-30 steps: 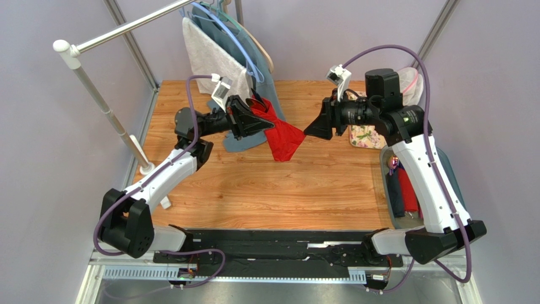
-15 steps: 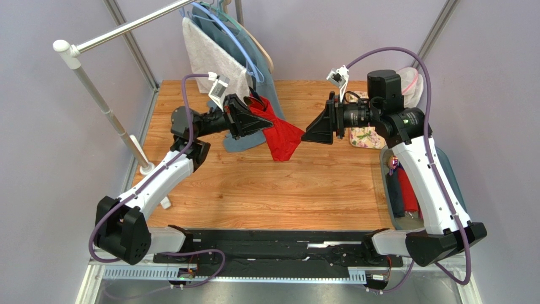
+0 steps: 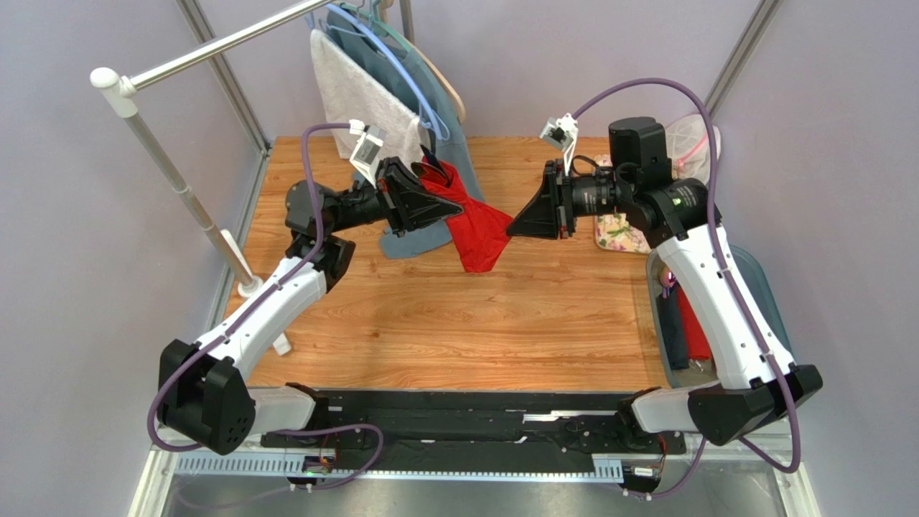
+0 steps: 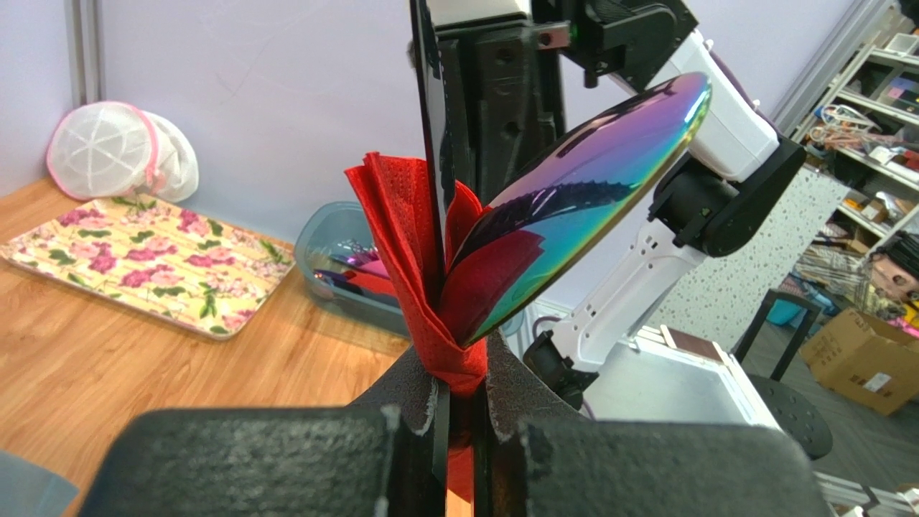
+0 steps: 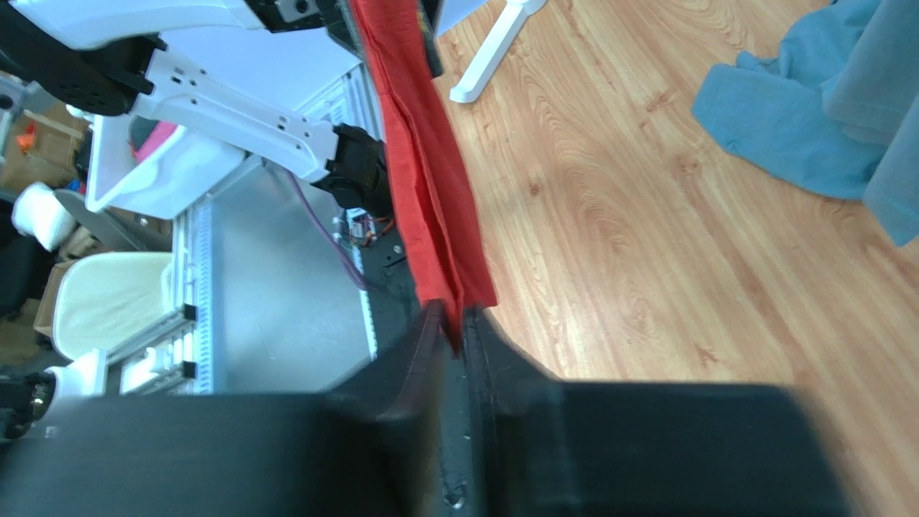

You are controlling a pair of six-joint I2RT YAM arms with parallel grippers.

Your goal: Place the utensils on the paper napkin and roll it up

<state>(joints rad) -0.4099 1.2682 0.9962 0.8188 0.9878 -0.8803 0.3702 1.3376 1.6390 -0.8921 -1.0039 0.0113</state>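
Note:
The red paper napkin [image 3: 478,233] hangs in the air over the back of the table, stretched between both grippers. My left gripper [image 3: 440,200] is shut on its bunched end [image 4: 408,232]. An iridescent spoon [image 4: 588,178] sticks out of the folds there, above the gripper [image 4: 462,377]. From the right, my right gripper [image 3: 511,228] meets the napkin's other corner. In the right wrist view the red tip [image 5: 429,183] sits pinched between the nearly closed fingers of the gripper [image 5: 454,326]. Other shiny utensils are visible in the bin.
A floral cloth [image 3: 622,233] lies at the back right, with a white mesh bag [image 4: 121,153] beside it. A grey bin [image 3: 660,323] with rolls sits at the right edge. A blue garment [image 3: 415,243] lies under the napkin. A clothes rack pole [image 3: 162,162] stands left, with hung garments [image 3: 361,92] behind.
My right gripper has moved left to the napkin's free corner and closed on it. The left arm shifted slightly left, still holding the napkin and spoon.

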